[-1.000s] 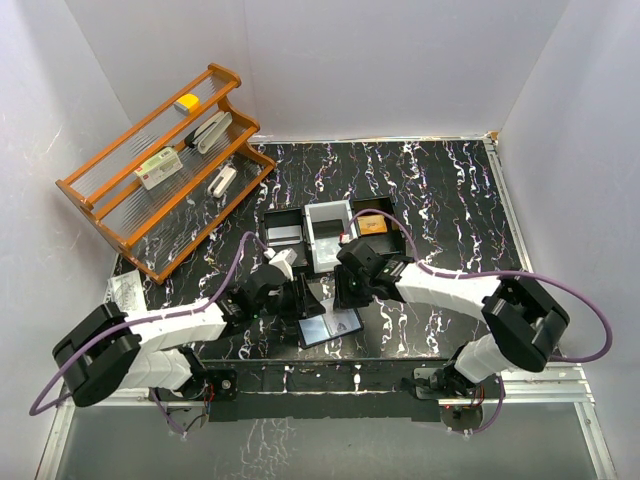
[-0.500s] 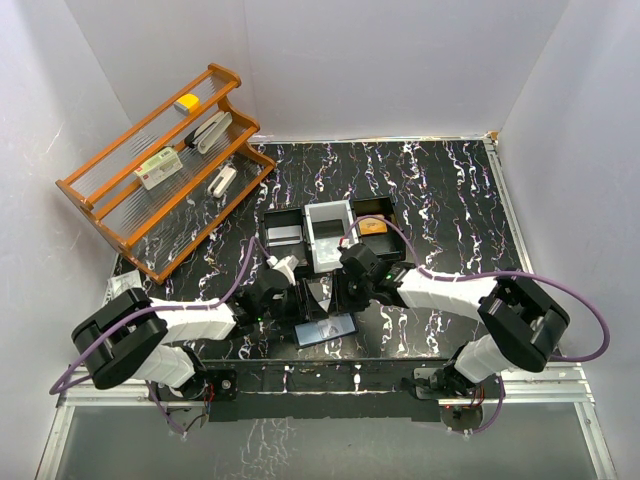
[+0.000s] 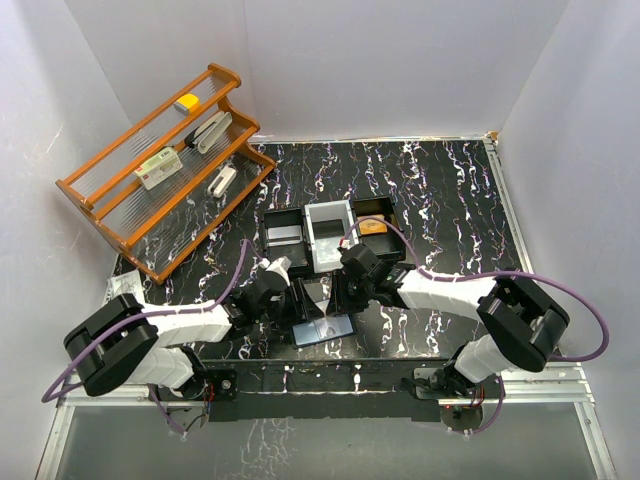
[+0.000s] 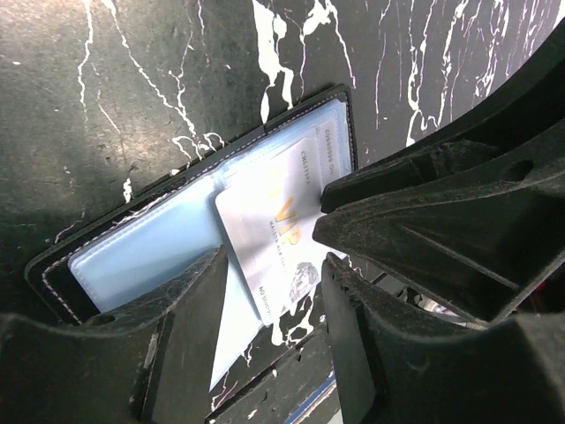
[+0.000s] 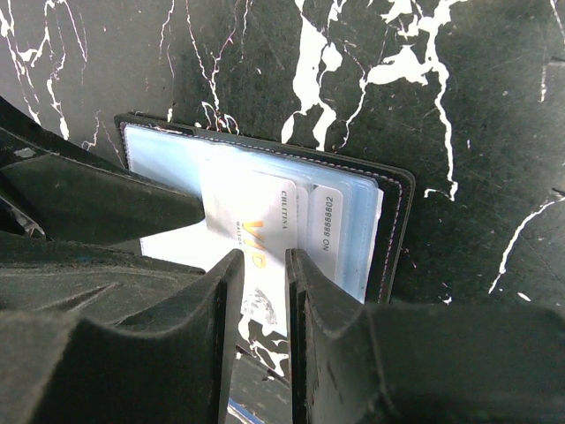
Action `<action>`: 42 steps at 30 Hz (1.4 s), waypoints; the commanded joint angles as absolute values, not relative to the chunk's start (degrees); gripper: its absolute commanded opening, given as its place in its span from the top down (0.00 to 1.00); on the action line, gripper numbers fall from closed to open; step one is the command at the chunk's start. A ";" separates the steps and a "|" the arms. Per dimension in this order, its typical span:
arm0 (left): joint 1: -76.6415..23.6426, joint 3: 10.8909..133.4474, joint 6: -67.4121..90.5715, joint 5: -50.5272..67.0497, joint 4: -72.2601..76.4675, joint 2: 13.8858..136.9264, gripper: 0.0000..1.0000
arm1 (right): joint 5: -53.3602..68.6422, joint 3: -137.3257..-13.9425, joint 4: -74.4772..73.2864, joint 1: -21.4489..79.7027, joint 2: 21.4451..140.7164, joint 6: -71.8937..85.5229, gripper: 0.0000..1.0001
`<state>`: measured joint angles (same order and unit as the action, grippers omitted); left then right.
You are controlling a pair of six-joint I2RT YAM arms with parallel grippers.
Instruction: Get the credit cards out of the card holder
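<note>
On card holder [image 5: 163, 155], "VIP" card [image 5: 256, 225], "88888802" card [image 5: 328, 225]; left tool [image 4: 269, 269] spread, right tool [image 5: 265, 261] ajar.

Card holder [image 4: 146, 252] glossy inside (matt black rim).

White card [image 5: 243, 208] just ahead of right claw [image 5: 263, 265]: gold "VIP"; small print alongside too tiny to read. Second card [image 5: 328, 225], just right of claw tip: "NO 88888802".

My left gripper [image 3: 292, 303] and right gripper [image 3: 345, 292] crowd the card holder [image 3: 325, 329]; the tray [image 3: 283, 240] blocks behind, free table [image 3: 450, 200] to the right.
</note>
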<state>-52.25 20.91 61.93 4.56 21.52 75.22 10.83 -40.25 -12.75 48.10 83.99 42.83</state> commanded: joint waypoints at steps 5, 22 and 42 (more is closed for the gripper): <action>-52.40 19.31 62.47 3.73 19.70 76.16 0.53 | 10.81 -37.64 -13.84 48.34 85.52 43.08 0.76; -52.38 11.85 68.78 5.16 40.64 80.70 0.72 | 13.80 -32.08 -8.31 48.34 84.69 45.78 0.76; -52.38 9.52 68.71 1.13 35.13 71.85 1.00 | 11.54 -31.38 -9.59 48.32 84.48 46.44 0.76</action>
